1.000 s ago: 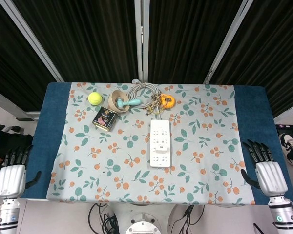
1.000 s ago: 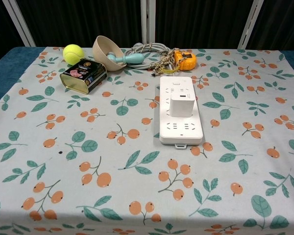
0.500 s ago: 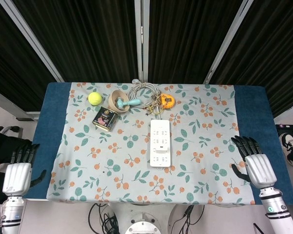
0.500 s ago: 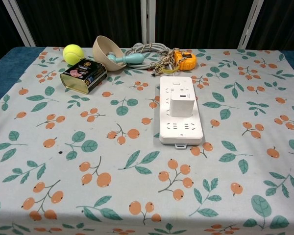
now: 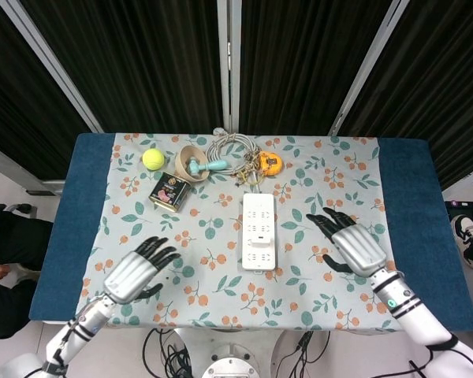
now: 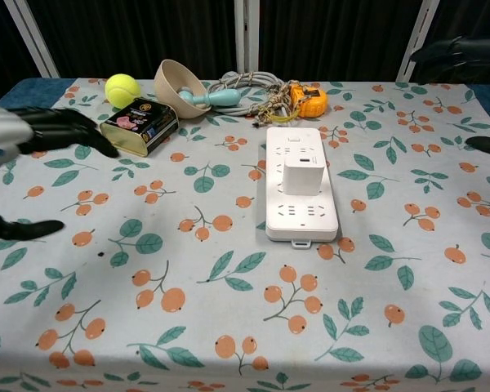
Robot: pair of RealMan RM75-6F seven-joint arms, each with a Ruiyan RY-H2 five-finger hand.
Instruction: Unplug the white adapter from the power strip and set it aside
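A white power strip (image 5: 258, 231) (image 6: 300, 196) lies lengthwise at the middle of the floral cloth. The white adapter (image 6: 303, 175) (image 5: 258, 232) is plugged into its middle sockets. My right hand (image 5: 353, 246) hovers open over the cloth, just right of the strip; in the chest view only its dark fingertips (image 6: 453, 52) show at the top right. My left hand (image 5: 136, 274) (image 6: 33, 135) hovers open over the cloth's front left, well away from the strip. Neither hand touches anything.
Along the far edge lie a yellow tennis ball (image 5: 152, 158), a beige bowl (image 5: 188, 162) with a teal tool in it, a dark tin (image 5: 169, 191), a coiled cable (image 5: 230, 153) and an orange tape measure (image 5: 270, 164). Blue table cover (image 5: 72, 213) shows beyond the cloth.
Both hands have come in from the table's front corners over the cloth. The right one now sits beside the strip; the left one is over the front left. Strip and adapter are unmoved.
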